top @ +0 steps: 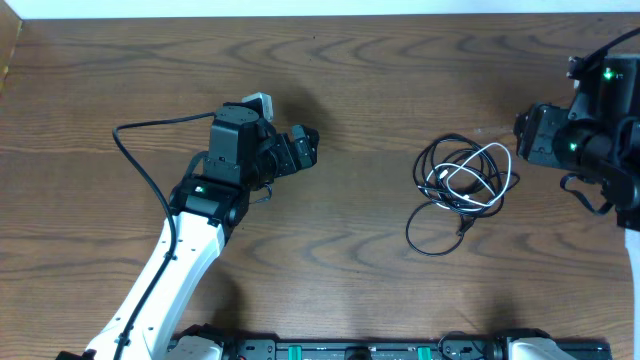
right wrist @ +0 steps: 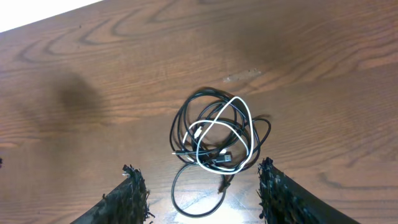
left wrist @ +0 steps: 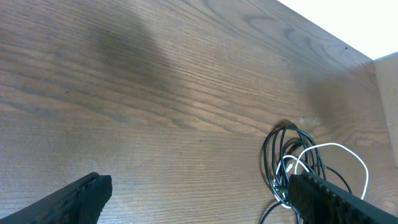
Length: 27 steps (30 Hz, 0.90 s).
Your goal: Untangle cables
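The cables (top: 462,185) lie in one tangled heap right of the table's middle: black cords coiled with a white cord looped through them, and one black loop (top: 432,232) trailing toward the front. The heap also shows in the left wrist view (left wrist: 298,158) and the right wrist view (right wrist: 216,138). My left gripper (top: 308,148) is open and empty, well left of the heap, above the table. My right gripper (top: 528,135) is open and empty, just right of the heap; in its wrist view the heap lies ahead of the two fingers (right wrist: 202,190).
The wooden table (top: 340,80) fills the view. A thick black wire (top: 150,150) arcs off the left arm over the table. The table's far edge (top: 320,16) and a pale wall at the far left corner (top: 10,55) bound the space.
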Motion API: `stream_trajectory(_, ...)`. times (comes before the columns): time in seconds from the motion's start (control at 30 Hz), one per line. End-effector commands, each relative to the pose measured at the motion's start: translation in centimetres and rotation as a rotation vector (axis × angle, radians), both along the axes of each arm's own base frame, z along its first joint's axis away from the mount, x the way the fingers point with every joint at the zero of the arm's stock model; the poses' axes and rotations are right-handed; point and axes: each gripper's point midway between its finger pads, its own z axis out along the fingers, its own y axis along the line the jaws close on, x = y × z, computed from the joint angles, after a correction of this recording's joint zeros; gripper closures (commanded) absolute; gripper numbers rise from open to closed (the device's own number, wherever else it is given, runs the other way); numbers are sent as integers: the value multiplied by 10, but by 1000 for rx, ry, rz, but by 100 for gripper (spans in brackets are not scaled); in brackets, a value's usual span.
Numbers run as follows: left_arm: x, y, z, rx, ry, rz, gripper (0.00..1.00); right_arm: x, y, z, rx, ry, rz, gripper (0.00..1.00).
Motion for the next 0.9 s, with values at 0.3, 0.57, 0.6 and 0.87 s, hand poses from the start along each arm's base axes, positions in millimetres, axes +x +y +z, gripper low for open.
stream_trajectory(0.3, 4, -3, 10, -7, -23, -16, 3, 18, 1, -23, -3, 83, 0, 44)
stream_trajectory(0.57, 4, -3, 10, -7, -23, -16, 3, 18, 1, -34, -4, 114, 1, 43)
stream_trajectory(0.6, 4, -3, 10, -7, -23, -16, 3, 18, 1, -35, -5, 118, 1, 43)
stream_trajectory(0.87, 4, -3, 10, -7, -23, -16, 3, 16, 1, -41, -3, 137, -4, 41)
